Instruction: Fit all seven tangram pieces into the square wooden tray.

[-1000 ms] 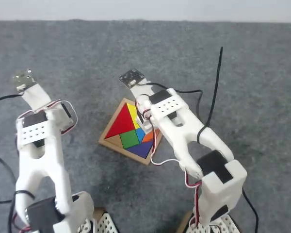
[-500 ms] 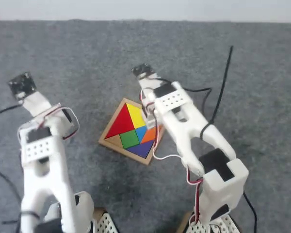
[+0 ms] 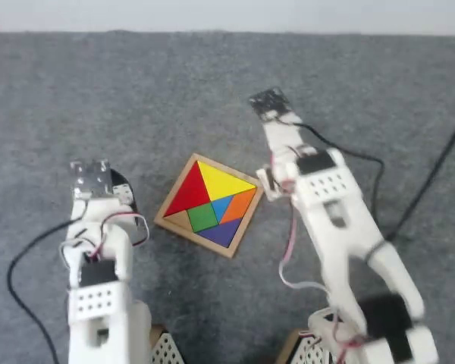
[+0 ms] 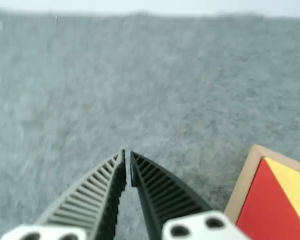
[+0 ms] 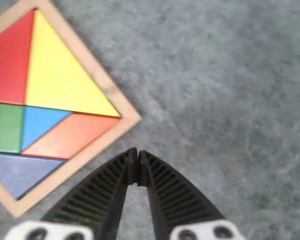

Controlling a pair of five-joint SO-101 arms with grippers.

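The square wooden tray (image 3: 169, 219) lies on the grey carpet, turned like a diamond. In it lie a red triangle (image 3: 186, 196), a yellow triangle (image 3: 224, 182), a green square (image 3: 202, 218), a small blue triangle (image 3: 221, 206), an orange parallelogram (image 3: 241, 206) and a purple triangle (image 3: 221, 233). A wood-coloured patch (image 3: 179, 221) fills the left corner. My right gripper (image 5: 135, 151) is shut and empty, just outside the tray's edge (image 5: 121, 125) by its right corner. My left gripper (image 4: 127, 153) is shut and empty over carpet, left of the tray's corner (image 4: 247, 170).
Grey carpet (image 3: 136, 91) surrounds the tray on all sides. Black cables (image 3: 409, 205) trail from the right arm, and another cable (image 3: 19, 258) loops beside the left arm. The two arm bases stand at the near edge.
The right arm has drawn off the tray to the right, uncovering the orange and yellow pieces. The left arm has swung nearer and rightwards, towards the tray's left side.
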